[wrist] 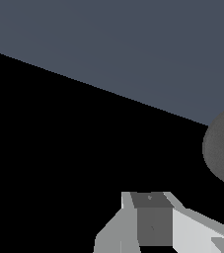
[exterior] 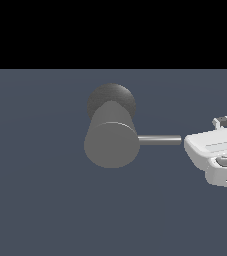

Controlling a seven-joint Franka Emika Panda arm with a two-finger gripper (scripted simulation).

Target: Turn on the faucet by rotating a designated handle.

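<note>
One thin grey metallic rod handle (exterior: 159, 140) runs horizontally from matte grey cylindrical faucet (exterior: 111, 142) toward white gripper (exterior: 197, 145) at its free end; grip state indeterminable.

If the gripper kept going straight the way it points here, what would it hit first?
Probably nothing in view; it would pass the free end of the handle. In the exterior view the gripper sits just off that tip, facing across the rod toward the background. Depth is unclear, so it might still touch the rod.
</note>
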